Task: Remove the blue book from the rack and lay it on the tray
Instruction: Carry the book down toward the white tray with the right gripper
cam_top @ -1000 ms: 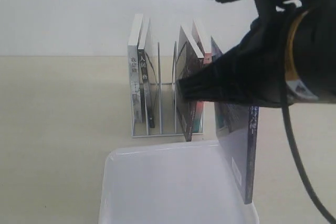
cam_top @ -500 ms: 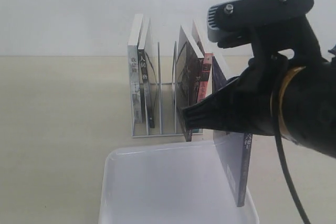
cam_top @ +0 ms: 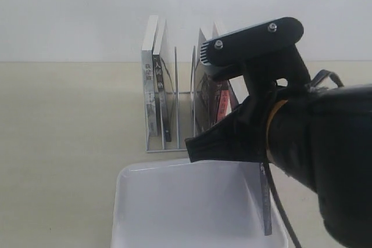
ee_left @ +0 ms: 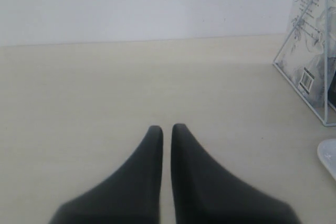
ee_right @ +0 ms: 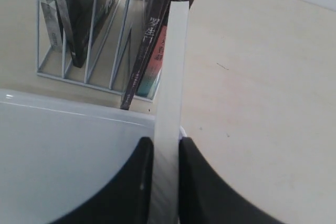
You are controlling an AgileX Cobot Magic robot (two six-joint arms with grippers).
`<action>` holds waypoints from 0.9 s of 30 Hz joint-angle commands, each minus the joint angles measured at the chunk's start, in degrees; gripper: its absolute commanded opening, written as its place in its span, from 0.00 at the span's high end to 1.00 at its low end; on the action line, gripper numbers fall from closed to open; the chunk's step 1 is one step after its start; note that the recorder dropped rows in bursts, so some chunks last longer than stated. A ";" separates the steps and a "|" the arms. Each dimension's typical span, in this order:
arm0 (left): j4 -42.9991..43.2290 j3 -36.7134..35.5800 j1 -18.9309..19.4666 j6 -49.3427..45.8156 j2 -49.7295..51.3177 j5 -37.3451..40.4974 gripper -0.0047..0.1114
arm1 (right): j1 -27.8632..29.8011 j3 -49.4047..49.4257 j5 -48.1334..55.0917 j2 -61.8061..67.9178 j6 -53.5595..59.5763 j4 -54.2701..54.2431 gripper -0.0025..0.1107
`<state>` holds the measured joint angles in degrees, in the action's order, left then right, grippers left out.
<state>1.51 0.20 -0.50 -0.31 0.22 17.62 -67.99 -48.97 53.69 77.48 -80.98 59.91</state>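
Your right gripper (ee_right: 166, 142) pinches the blue book (ee_right: 171, 66) at its page edge, one finger on each cover. In the last second it has carried the book lower and further in toward the tray (cam_top: 174, 169). The book now hangs upright over the tray's right rim, clear of the rack (cam_top: 176, 103) behind the tray. I judge that only laying it flat and releasing remain. Your left gripper (ee_left: 167, 129) is pressed together, empty, near the tray.

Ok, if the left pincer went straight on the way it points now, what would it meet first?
Looks free: ahead of the left pincer lies only bare table, then the wall; depth is unclear. The rack stands off that line.
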 commanded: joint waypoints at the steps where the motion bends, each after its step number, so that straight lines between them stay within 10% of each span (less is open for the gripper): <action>1: -0.43 -0.20 -0.06 -0.21 -0.22 -0.18 0.92 | -0.02 -0.20 -0.91 1.04 -0.98 2.93 0.98; 13: -0.43 -0.20 -0.06 -0.21 -0.22 -0.18 0.92 | -0.02 -0.20 -5.32 5.93 -2.98 2.93 0.96; 27: -0.43 -0.20 -0.06 -0.21 -0.22 -0.18 0.92 | -0.02 -0.20 -11.06 7.17 -5.49 3.58 0.66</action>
<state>1.51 0.20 -0.50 -0.31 0.22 17.62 -67.99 -49.43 42.24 84.81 -86.05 63.14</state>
